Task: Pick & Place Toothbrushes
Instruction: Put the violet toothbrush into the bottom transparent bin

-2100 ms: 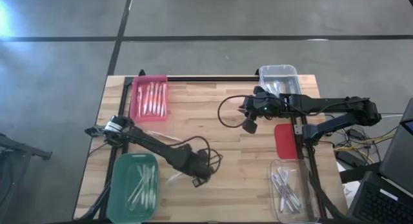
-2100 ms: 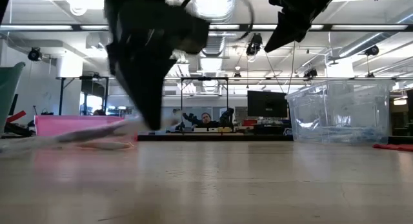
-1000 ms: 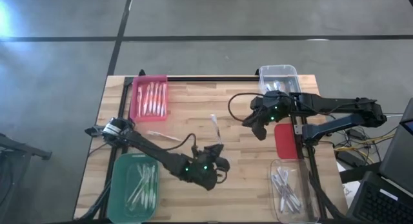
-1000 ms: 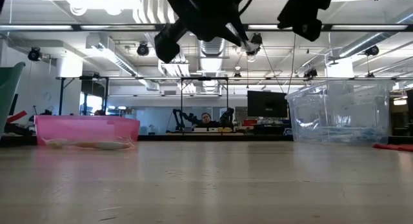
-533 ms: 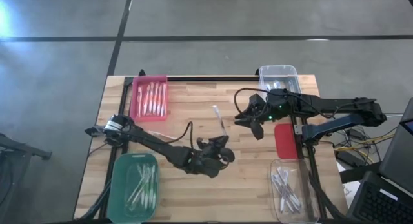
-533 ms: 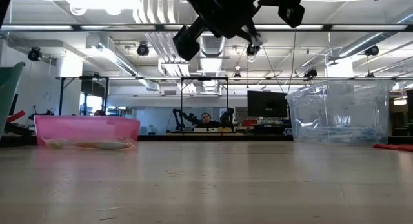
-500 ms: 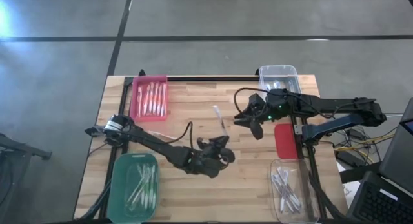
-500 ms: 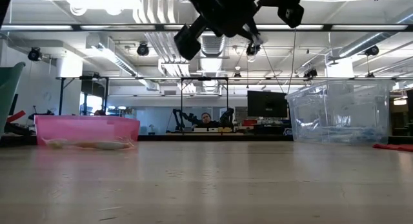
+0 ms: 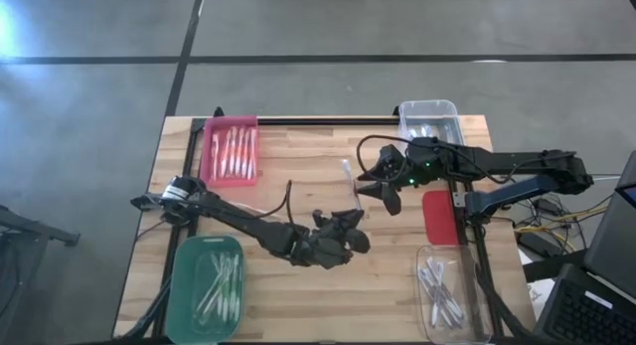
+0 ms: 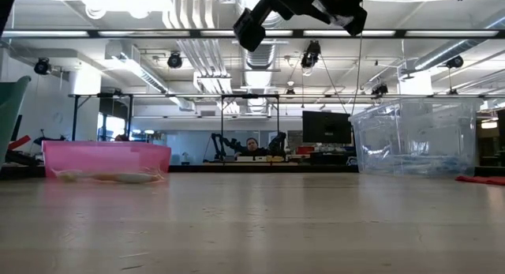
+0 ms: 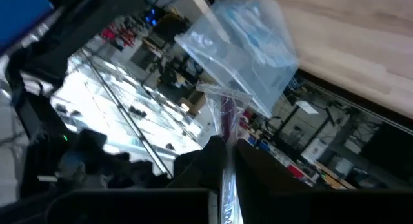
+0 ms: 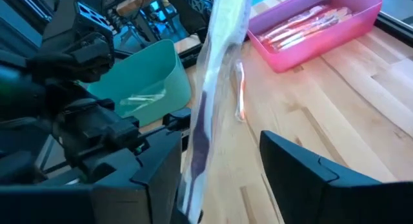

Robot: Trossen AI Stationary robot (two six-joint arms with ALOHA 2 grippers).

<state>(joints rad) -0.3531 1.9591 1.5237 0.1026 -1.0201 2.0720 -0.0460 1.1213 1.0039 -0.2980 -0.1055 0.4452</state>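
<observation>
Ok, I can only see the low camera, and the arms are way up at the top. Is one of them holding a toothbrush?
Observer: Yes. The left gripper is shut on a wrapped toothbrush, above the middle of the table.
Operator: What's the other arm doing?
Observer: The right gripper has its fingers open, one on each side of that toothbrush.
Operator: What's in the green thing at the edge?
Observer: That's a green bin in a corner on the left arm's side, with several toothbrushes lying in it.

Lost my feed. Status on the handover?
Left tool shut on wrapped purple toothbrush, mid-table, raised. Right tool open around it, not gripping. Nothing else between.
</observation>
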